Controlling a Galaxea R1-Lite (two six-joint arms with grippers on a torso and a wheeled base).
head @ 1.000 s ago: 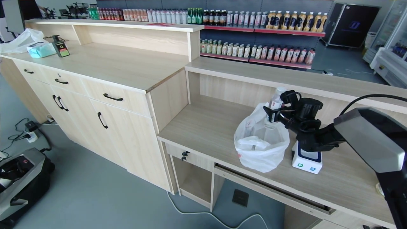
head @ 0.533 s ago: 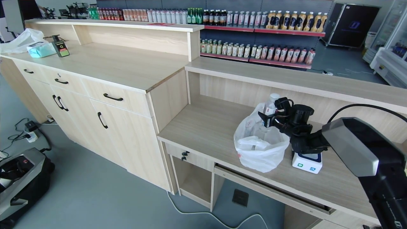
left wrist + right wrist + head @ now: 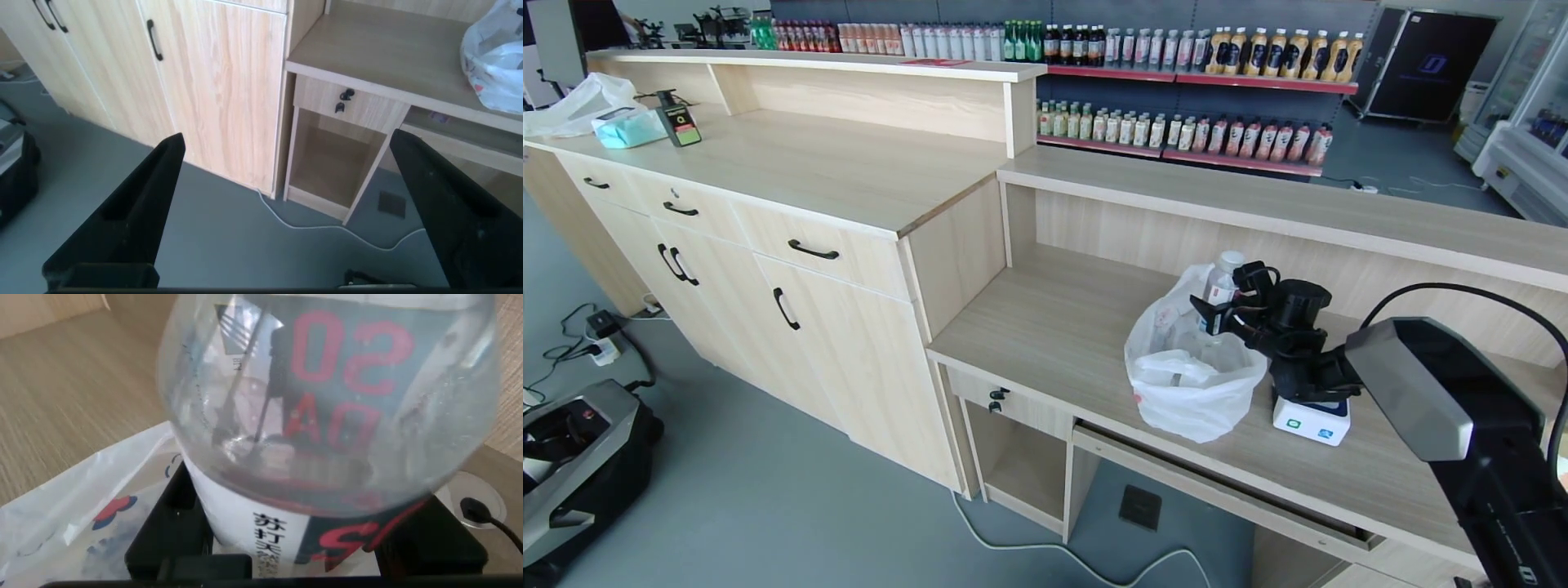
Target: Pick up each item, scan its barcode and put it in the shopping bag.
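Pale wood grain covers the stepped counter in the head view, with an upper tabletop [image 3: 833, 167] over drawers and cupboard doors with black handles, and a lower tabletop [image 3: 1054, 327] to its right. On the lower one stands a white plastic shopping bag [image 3: 1188, 388], its mouth open upward. Just beside the bag is a small white box with a dark blue top [image 3: 1308, 425]. The right tool [image 3: 1217, 306] is clamped round a clear plastic bottle with a white cap [image 3: 1223, 282], upright at the bag's mouth; how far in its base sits cannot be told. At the far end of the upper tabletop lie a teal tissue pack [image 3: 627, 129], a black handheld device [image 3: 678, 121] and a second white bag [image 3: 572, 102]. Behind, red-edged shelves of drinks bottles [image 3: 1176, 53] line a dark wall. The floor [image 3: 768, 490] is grey, with a white cable [image 3: 1045, 545] trailing across it. In the left wrist view, the left tool [image 3: 286, 140] hangs over that floor in front of the cupboards, its black fingers [image 3: 131, 216] spread wide and holding nothing. In the right wrist view the bottle's clear upper part and white label loom close between the black fingers [image 3: 167, 531], with the bag's plastic and the wood beneath.
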